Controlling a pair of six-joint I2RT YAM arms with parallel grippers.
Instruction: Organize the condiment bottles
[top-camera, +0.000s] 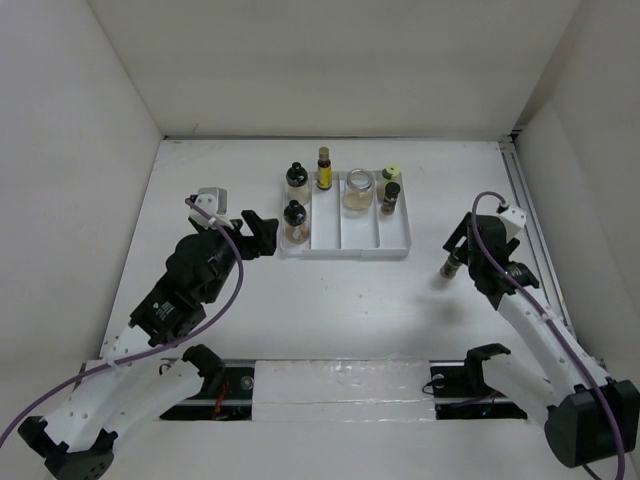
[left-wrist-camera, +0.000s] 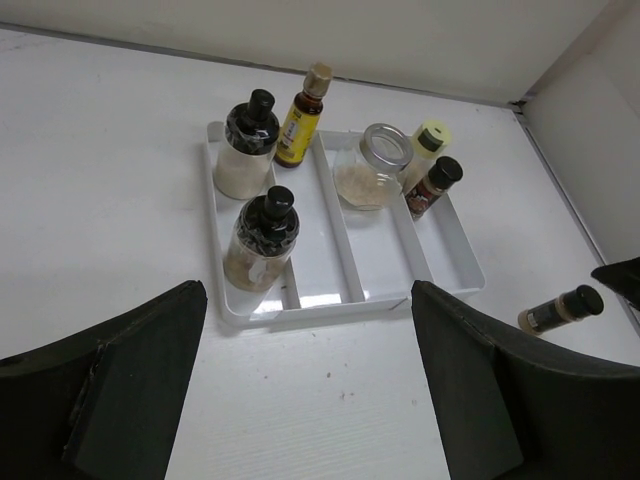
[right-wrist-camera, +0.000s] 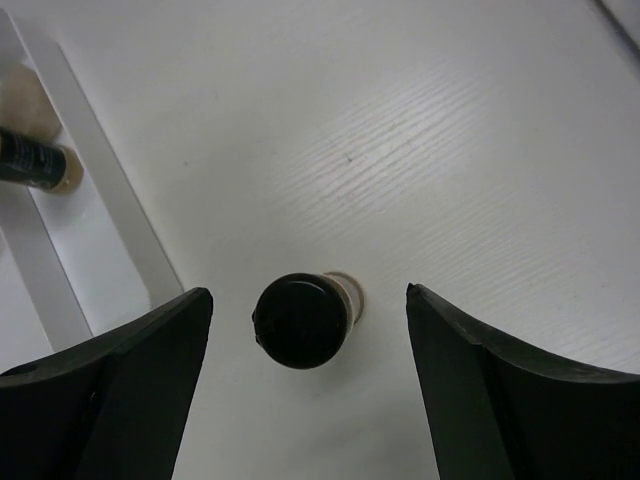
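In the top view, I see a white divided plastic tray (top-camera: 395, 243) at the far middle of the table (top-camera: 200, 180). Six condiment bottles stand inside it. The black-capped round jars (top-camera: 296, 178) are two, one behind the other in the left compartment. Next come a slim yellow-amber bottle (top-camera: 324, 168), a wide clear glass jar with beige contents (top-camera: 358, 190), then a pale-capped bottle (top-camera: 391, 172) and a small dark bottle (top-camera: 390, 198) together at the right. A brown bottle with black cap (top-camera: 452, 265) stands on the table, apart from the tray, under the right end effector (top-camera: 457, 248).

In the left wrist view, the left end effector (left-wrist-camera: 308, 300) is spread wide and holds nothing, facing the tray's near wall.

In the right wrist view, the right end effector is also spread. The brown bottle stands upright between its fingers (right-wrist-camera: 130, 380), touching neither.
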